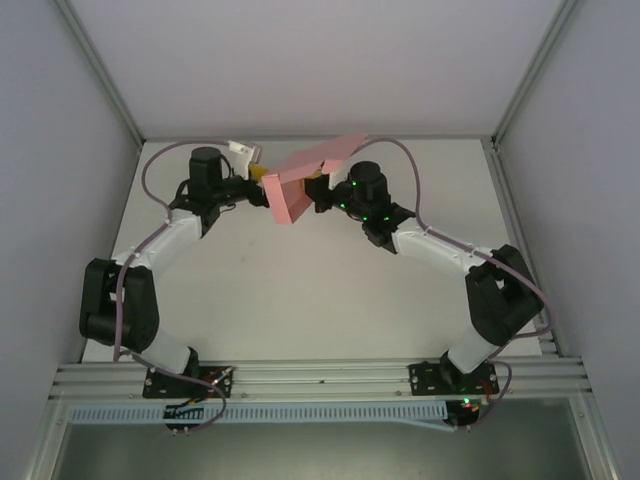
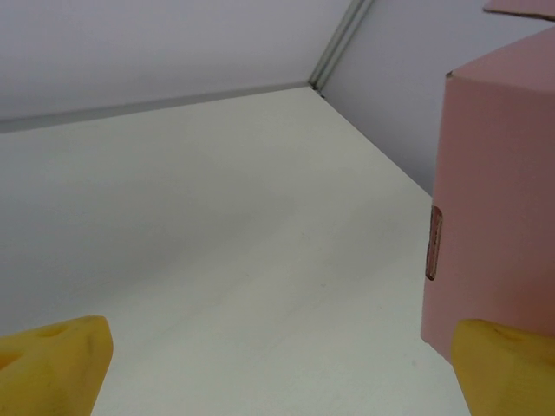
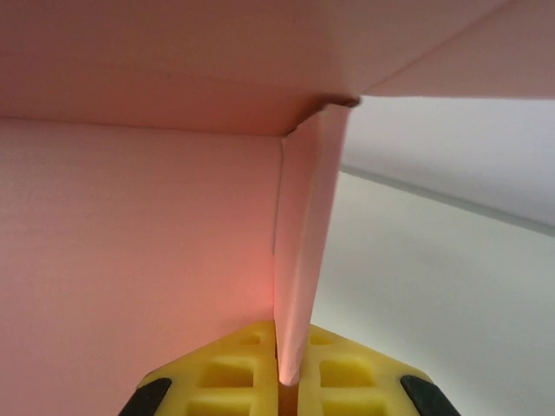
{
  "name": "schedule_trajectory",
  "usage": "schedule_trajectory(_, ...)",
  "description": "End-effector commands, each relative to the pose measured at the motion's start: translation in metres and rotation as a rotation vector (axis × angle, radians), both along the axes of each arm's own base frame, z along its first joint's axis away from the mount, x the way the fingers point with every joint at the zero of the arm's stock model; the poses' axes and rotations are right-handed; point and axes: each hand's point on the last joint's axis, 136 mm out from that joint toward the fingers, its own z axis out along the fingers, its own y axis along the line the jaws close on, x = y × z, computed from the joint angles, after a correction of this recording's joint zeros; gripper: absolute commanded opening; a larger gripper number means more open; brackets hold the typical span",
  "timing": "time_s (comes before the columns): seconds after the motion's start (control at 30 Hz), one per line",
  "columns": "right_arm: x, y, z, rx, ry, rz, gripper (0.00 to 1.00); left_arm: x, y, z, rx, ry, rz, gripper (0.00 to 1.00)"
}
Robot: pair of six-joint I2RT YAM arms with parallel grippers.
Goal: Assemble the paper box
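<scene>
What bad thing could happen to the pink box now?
The pink folded paper box is held by one thin panel pinched in the right end effector; that panel could crease or slip out. The open left end effector sits right beside the box's side, so a push there might dent or twist it.

Plain pink paper box (image 1: 290,190), yellow jaws, white table (image 1: 300,290).

Both arms reach from their bases at the near edge, elbows bowed outward, wrists turned in toward each other over the far worktop (image 1: 300,300). The left pincer (image 1: 257,173) has its yellow fingers (image 2: 54,364) spread wide. The right pincer (image 3: 289,368) is clamped tight on a thin wall of the paper box (image 3: 130,260).
</scene>
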Motion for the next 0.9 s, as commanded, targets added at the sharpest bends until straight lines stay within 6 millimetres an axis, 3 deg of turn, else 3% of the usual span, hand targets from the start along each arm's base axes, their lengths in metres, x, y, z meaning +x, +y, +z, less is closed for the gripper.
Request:
schedule_trajectory(0.0,-0.017,0.025,-0.078,-0.337,0.062,-0.043,0.0,-0.029,-0.058,0.061,-0.061,-0.183,-0.238,1.0)
schedule_trajectory(0.1,-0.007,0.022,-0.094,-0.413,0.08,-0.148,0.0,-0.034,-0.076,0.066,-0.051,-0.195,-0.285,1.0)
schedule_trajectory(0.2,-0.005,0.027,-0.096,-0.389,0.097,-0.154,0.0,-0.041,-0.09,0.07,-0.048,-0.217,-0.325,1.0)
schedule_trajectory(0.37,-0.01,0.022,-0.069,-0.294,0.055,-0.158,0.0,-0.048,-0.09,0.067,-0.024,-0.241,-0.32,1.0)
schedule_trajectory(0.43,-0.011,0.011,-0.057,-0.256,0.051,-0.187,0.0,-0.039,-0.079,0.053,0.041,-0.23,-0.228,1.0)
schedule_trajectory(0.53,-0.01,-0.018,-0.048,-0.226,0.097,-0.285,0.0,-0.006,-0.035,0.017,0.185,-0.12,0.056,1.0)
schedule_trajectory(0.67,-0.011,-0.072,-0.058,-0.301,0.191,-0.517,0.0,0.024,0.073,-0.034,0.322,0.103,0.496,1.0)
schedule_trajectory(0.77,-0.02,-0.094,-0.088,-0.355,0.306,-0.604,0.0,0.025,0.146,-0.054,0.379,0.215,0.737,1.0)
schedule_trajectory(0.87,-0.027,-0.094,-0.132,-0.417,0.442,-0.609,0.0,0.02,0.188,-0.056,0.437,0.251,0.879,1.0)
